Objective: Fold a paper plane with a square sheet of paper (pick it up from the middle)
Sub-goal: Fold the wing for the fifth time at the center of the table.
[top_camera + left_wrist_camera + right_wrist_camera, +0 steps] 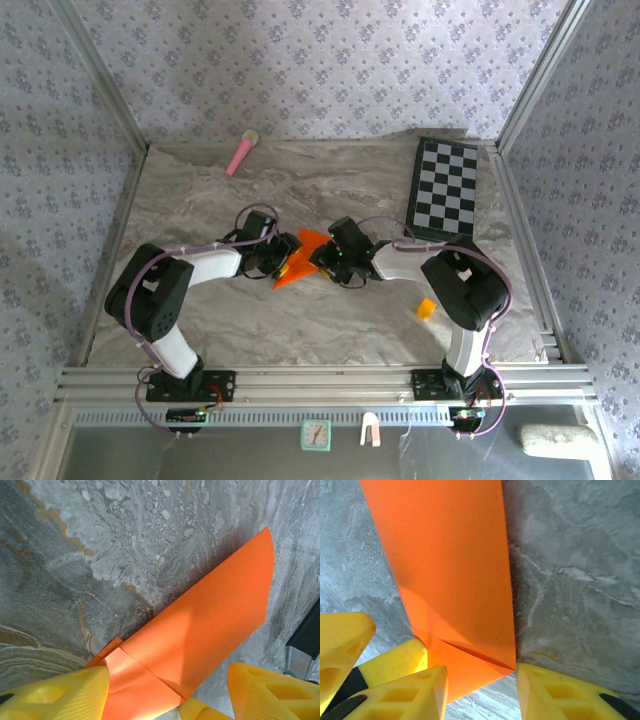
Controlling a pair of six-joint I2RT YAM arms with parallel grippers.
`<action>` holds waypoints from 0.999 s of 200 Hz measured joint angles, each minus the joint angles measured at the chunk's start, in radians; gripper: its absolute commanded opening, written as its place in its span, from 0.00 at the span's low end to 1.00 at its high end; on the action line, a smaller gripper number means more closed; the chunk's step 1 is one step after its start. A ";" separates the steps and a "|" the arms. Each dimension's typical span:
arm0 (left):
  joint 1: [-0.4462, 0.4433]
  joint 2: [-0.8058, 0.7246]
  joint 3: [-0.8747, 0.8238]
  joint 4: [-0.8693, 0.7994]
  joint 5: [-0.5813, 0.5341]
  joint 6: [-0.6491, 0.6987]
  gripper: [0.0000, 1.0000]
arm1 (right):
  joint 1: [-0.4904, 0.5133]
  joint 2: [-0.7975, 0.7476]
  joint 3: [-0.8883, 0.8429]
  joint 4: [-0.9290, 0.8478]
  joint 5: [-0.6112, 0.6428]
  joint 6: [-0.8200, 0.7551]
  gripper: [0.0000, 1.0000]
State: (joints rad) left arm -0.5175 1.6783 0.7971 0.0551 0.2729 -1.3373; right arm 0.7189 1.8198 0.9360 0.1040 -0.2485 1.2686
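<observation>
The orange sheet of paper (304,252) lies folded into a narrow pointed shape on the marble table top (200,200), mid-table, its point toward the near left. My left gripper (290,258) and right gripper (323,258) meet over it from opposite sides. In the left wrist view the paper (200,630) shows overlapping flaps, and the left gripper (169,674) is open, one finger (55,695) touching the paper's edge. In the right wrist view the paper (450,565) runs between the open right gripper's (481,672) fingers; one fingertip (540,685) touches its corner.
A checkerboard (445,187) lies at the back right and a pink stick (240,153) at the back left. A small yellow-orange block (426,309) sits by the right arm. Patterned walls and metal rails (300,380) enclose the table.
</observation>
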 measured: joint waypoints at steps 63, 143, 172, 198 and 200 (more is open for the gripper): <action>0.000 0.000 0.000 0.000 0.000 0.000 0.65 | 0.002 0.008 -0.001 0.068 -0.029 0.000 0.35; 0.002 -0.002 0.000 -0.001 0.001 0.002 0.66 | 0.002 0.008 -0.032 0.140 -0.029 0.000 0.19; 0.006 -0.003 0.012 -0.028 0.011 0.023 0.68 | 0.002 0.008 -0.032 0.139 -0.028 0.000 0.10; 0.007 -0.006 0.040 -0.094 0.016 0.069 0.71 | 0.002 0.006 -0.032 0.135 -0.024 -0.001 0.05; 0.007 -0.007 0.041 -0.098 0.017 0.070 0.72 | 0.002 0.006 -0.032 0.134 -0.023 -0.001 0.05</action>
State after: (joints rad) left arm -0.5106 1.6711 0.8379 -0.0429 0.2897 -1.2671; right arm 0.7204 1.8259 0.9035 0.2379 -0.2718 1.2678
